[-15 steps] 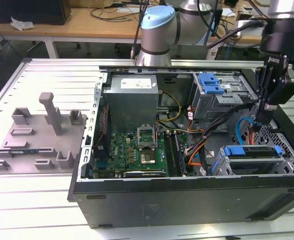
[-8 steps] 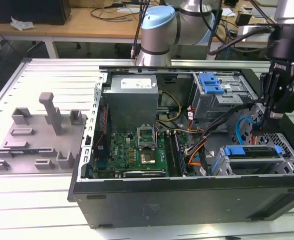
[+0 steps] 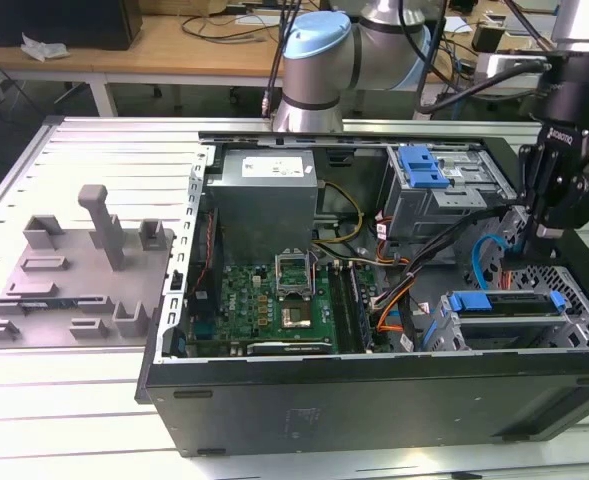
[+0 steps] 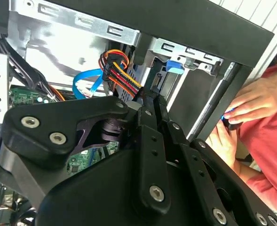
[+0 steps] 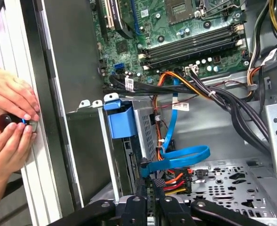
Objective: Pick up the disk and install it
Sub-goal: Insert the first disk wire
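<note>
Our workshop: a metal table before wooden desks.
We see the pale grey ribbed table [image 3: 94, 150] under bright, even light. Behind it stand light wooden desks [image 3: 174, 50] on white legs, strewn with cables [image 3: 236, 22]. A black box [image 3: 64, 20] sits at the exterior view's left, and the floor [image 3: 24, 95] beneath is dark.

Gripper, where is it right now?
In the exterior view, the gripper hangs at the exterior view's right, over the open computer case, above the drive cage, beside a blue cable.
</note>
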`<state>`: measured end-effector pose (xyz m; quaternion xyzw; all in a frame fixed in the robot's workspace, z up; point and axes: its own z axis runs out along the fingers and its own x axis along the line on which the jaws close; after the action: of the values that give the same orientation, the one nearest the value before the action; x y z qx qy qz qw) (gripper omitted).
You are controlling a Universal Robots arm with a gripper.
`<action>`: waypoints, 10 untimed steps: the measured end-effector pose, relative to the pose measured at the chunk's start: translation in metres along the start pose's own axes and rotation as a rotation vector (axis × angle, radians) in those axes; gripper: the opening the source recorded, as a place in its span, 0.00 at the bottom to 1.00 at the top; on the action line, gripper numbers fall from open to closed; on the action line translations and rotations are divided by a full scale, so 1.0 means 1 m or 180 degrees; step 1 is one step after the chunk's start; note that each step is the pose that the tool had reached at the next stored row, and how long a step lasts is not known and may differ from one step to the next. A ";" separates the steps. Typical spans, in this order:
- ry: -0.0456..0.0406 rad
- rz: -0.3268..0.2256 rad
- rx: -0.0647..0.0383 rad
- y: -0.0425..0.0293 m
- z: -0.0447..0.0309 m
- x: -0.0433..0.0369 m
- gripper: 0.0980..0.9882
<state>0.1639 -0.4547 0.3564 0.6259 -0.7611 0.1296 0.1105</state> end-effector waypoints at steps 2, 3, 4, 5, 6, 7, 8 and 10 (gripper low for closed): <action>-0.0024 -0.0020 0.0003 0.0009 0.0006 0.0019 0.07; -0.0044 -0.0037 0.0005 0.0017 0.0010 0.0034 0.07; -0.0062 -0.0052 0.0006 0.0023 0.0014 0.0045 0.07; -0.0077 -0.0065 0.0008 0.0028 0.0016 0.0053 0.07; -0.0090 -0.0081 0.0011 0.0027 0.0018 0.0057 0.07; -0.0100 -0.0089 0.0013 0.0026 0.0019 0.0061 0.07; -0.0120 -0.0106 0.0015 0.0025 0.0023 0.0071 0.07; -0.0133 -0.0121 0.0017 0.0022 0.0027 0.0083 0.07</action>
<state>0.1601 -0.4629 0.3564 0.6431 -0.7508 0.1164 0.0954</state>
